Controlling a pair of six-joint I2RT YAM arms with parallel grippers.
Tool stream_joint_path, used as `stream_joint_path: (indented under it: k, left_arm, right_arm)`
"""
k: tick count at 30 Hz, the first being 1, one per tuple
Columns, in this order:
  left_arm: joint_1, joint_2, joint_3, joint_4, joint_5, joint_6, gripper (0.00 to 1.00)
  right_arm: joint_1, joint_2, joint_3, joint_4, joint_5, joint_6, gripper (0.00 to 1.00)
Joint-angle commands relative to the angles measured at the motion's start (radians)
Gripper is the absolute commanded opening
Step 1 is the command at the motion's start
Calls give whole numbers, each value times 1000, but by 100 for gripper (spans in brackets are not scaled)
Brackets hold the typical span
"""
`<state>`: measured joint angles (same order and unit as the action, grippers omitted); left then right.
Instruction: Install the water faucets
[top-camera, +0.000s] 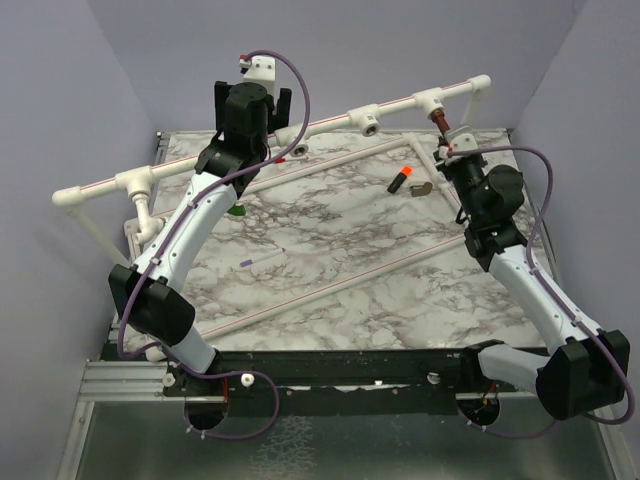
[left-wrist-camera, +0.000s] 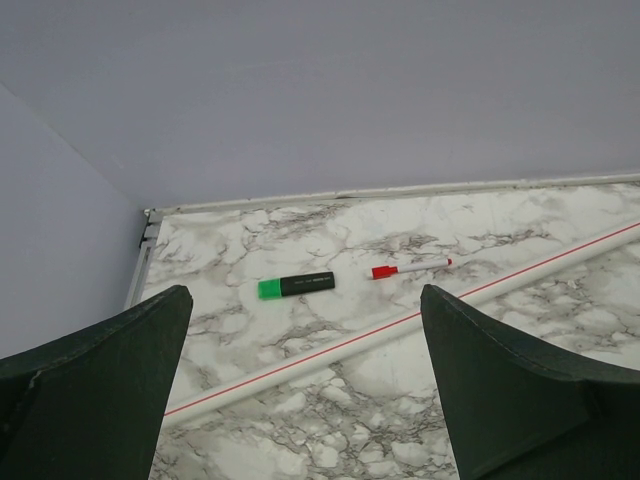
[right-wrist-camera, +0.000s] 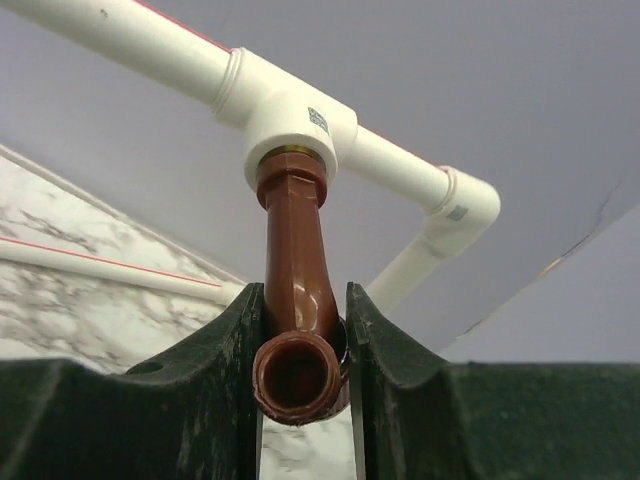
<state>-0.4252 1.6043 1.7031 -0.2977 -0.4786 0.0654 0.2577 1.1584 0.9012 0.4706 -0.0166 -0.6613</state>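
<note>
A dark reddish-brown faucet (right-wrist-camera: 293, 230) hangs with its threaded end in the white tee (right-wrist-camera: 290, 115) of the raised pipe; its round spout mouth faces the right wrist camera. My right gripper (right-wrist-camera: 303, 292) is shut on the spout, a finger pressed on each side. From above, that faucet (top-camera: 440, 121) sits under the right tee (top-camera: 430, 100), with the right gripper (top-camera: 447, 142) just below it. My left gripper (left-wrist-camera: 305, 300) is open and holds nothing; it is raised at the back near the pipe (top-camera: 252, 108). A small green piece (top-camera: 238, 211) shows beside the left arm, partly hidden.
The raised white pipe (top-camera: 320, 128) crosses the back with three more tees (top-camera: 366, 118) (top-camera: 135, 181). An orange-and-black cylinder (top-camera: 402, 180) and a grey-brown bent piece (top-camera: 422, 188) lie on the marble top. A green-capped highlighter (left-wrist-camera: 295, 286), a red-capped marker (left-wrist-camera: 410, 268) and a thin pipe (left-wrist-camera: 400, 322) lie below the left gripper.
</note>
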Motion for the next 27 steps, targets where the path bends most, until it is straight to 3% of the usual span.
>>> stream_joint_path:
  k: [1, 5, 12, 20, 27]
  left_arm:
    - [-38, 9, -23, -67, 52, -13, 97]
    - [-38, 6, -25, -67, 51, -13, 97]
    - [-38, 8, -25, -67, 51, -13, 97]
    - [-38, 11, -24, -67, 51, -12, 97]
    - [-38, 16, -20, -67, 49, -10, 97]
  right_arm:
    - [9, -47, 62, -14, -8, 449, 1]
    - [9, -37, 109, -88, 2, 692, 1]
    - [9, -36, 85, -64, 1, 1090, 0]
    - [9, -43, 62, -1, -22, 1448, 1]
    - [9, -71, 41, -48, 5, 1800, 1]
